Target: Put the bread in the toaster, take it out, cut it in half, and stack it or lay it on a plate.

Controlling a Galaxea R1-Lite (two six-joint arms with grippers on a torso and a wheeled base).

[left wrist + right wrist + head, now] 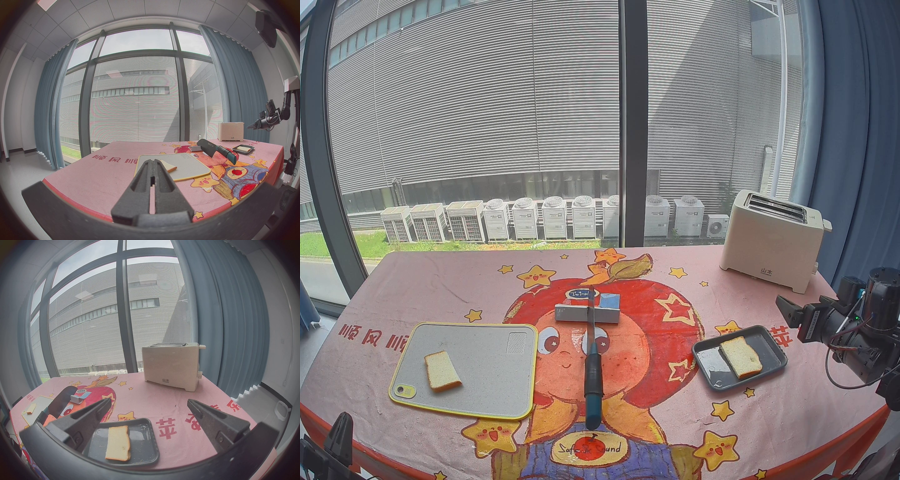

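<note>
Where pink tablecloth (456, 281) meets window (487, 112), L claw (152, 163) closed empty, R claw (148, 403) splayed empty.

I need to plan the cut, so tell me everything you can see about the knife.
The knife lies between the cutting board and the tray. Its dark handle with a blue end points toward the robot. The thin metal blade points toward the window and rests across a small grey-and-blue block. Nothing grips it.

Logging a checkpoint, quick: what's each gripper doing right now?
Left gripper: closed, holding nothing.
Right gripper: open, empty, near the tray with a bread slice on it.
</note>
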